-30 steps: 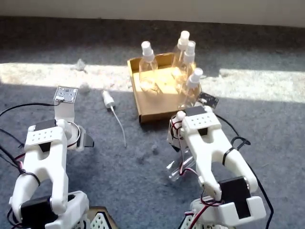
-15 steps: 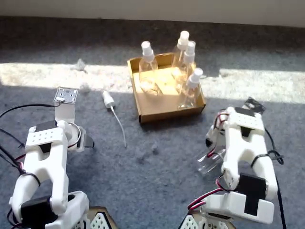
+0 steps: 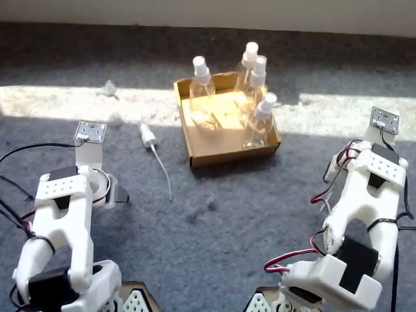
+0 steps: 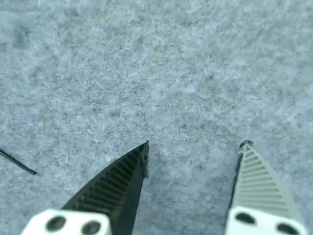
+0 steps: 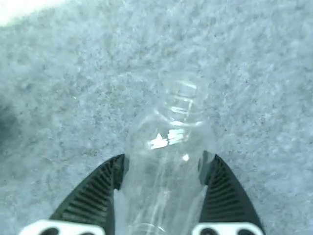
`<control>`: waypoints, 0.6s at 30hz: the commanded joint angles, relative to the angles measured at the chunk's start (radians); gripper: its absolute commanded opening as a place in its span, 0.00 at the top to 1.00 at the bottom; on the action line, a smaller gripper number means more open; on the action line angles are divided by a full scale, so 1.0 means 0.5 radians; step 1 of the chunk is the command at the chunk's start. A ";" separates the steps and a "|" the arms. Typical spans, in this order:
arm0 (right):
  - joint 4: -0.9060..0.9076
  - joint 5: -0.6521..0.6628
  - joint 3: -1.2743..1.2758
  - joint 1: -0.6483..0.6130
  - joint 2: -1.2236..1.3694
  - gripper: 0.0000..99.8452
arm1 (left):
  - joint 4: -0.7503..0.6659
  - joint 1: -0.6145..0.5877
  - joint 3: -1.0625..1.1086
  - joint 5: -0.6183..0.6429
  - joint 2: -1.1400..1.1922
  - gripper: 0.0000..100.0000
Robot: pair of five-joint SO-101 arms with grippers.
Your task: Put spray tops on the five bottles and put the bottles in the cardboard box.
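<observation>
Right claw (image 5: 165, 160) is clenched on the clear plastic bottle (image 5: 171, 142). It has no spray top, both black fingers (image 5: 98, 188) press its sides, and the threaded neck points away from my wrist over the grey carpeted tabletop (image 3: 214, 221). My right arm (image 3: 364, 201) sits at the right edge, well apart from the shallow cardboard box (image 3: 195, 140). Left claw (image 4: 194, 144) is released, one black finger and one white, nothing between them, just carpet below. My left arm (image 3: 62, 214) is at front left. The box holds four upright clear bottles with white spray tops (image 3: 201, 88): one near the back left, three along the right side. The loose white spray top with its thin dip tube (image 3: 148, 136) lies flat on the tabletop just left of the box, between it and my left arm.
</observation>
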 commanded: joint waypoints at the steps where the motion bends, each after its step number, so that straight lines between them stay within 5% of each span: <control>1: 0.005 0.187 -0.091 0.044 -0.014 0.91 | -0.018 0.035 -0.008 0.018 -0.048 0.73; 9: 0.361 0.681 -0.005 0.081 -0.032 0.67 | -0.012 0.035 -0.008 0.018 -0.048 0.73; 18: 0.361 0.534 -0.014 0.127 -0.035 0.66 | -0.012 0.035 -0.008 0.018 -0.048 0.73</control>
